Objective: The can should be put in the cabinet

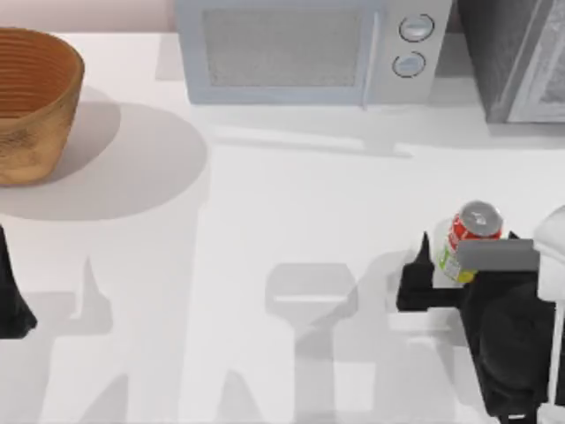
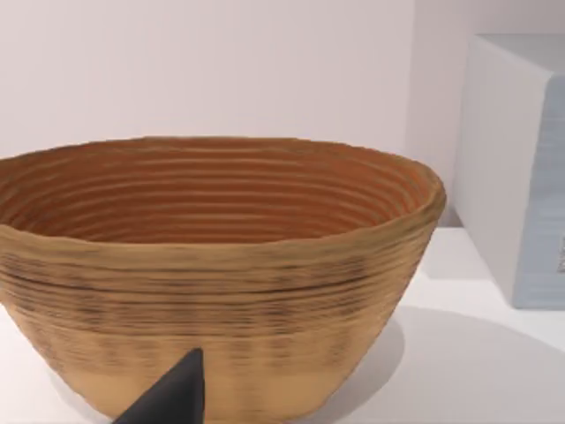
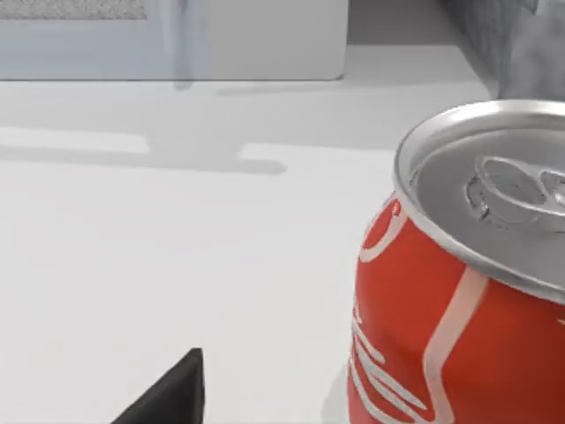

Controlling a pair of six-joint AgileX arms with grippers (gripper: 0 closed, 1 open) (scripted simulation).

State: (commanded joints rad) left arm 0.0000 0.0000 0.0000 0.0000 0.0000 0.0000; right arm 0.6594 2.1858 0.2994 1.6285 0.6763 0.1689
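The can [image 1: 470,237] stands upright on the white table at the right, red label, yellow-green lower band, silver top. My right gripper [image 1: 468,261] is open at the can, with one dark fingertip [image 1: 425,251] to the can's left and the other side hidden. In the right wrist view the can [image 3: 459,291] is very close and off to one side, with one fingertip [image 3: 177,393] apart from it. The cabinet [image 1: 516,57], dark grey and speckled, stands at the back right corner, and its edge [image 3: 521,40] appears behind the can. My left gripper [image 1: 11,305] is parked at the left edge.
A white microwave [image 1: 305,51] with two round knobs stands at the back middle, just left of the cabinet. A woven wooden basket [image 1: 31,102] sits at the back left, close in front of the left wrist camera [image 2: 212,265]. Bare table lies between the arms.
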